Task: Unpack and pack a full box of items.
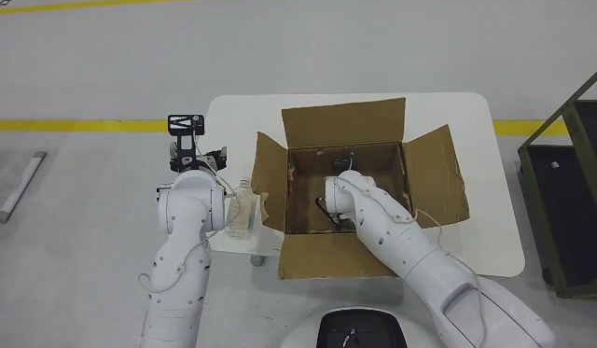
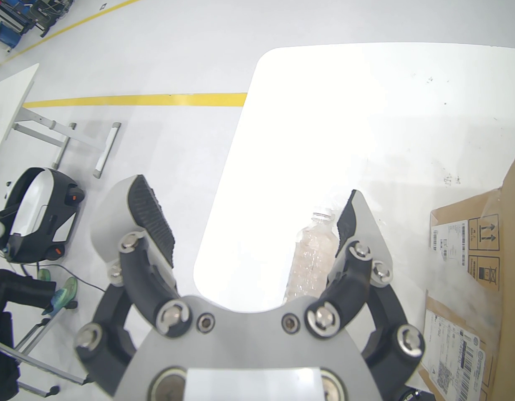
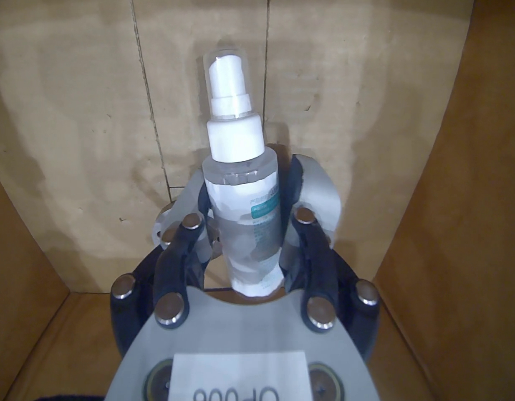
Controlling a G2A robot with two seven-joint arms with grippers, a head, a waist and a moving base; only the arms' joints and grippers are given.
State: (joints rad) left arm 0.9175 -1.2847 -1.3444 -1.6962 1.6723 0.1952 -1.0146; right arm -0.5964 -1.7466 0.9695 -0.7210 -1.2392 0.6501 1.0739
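Table (image 1: 480, 115), white with rounded corners, on a pale grey floor (image 1: 112, 49) crossed by yellow lines (image 1: 84, 124); dark cart (image 1: 560, 189) off to the right. On the table, open cardboard box (image 1: 345, 124), all four flaps spread outward. Just beside the box's left flap, clear crumpled plastic bottle (image 1: 242, 213), lying near the table's edge. From above: left arm out by the table's left edge, right arm down inside the box, its target mostly hidden under the wrist. From the right wrist, plain to see: right jaws closing from both sides on the body of a spray bottle (image 3: 241, 210), clear, with a white pump under a see-through cap and a teal-and-white label, lying inside the box with brown walls all round. From the left wrist: left jaws spread wide, holding nothing, above the table's left edge, with the plastic bottle below and partly behind one side. Also there: shipping labels (image 2: 449, 235) on a box flap, a second white table (image 2: 11, 102) farther off, and a black-and-white device (image 2: 40, 219) on the floor.
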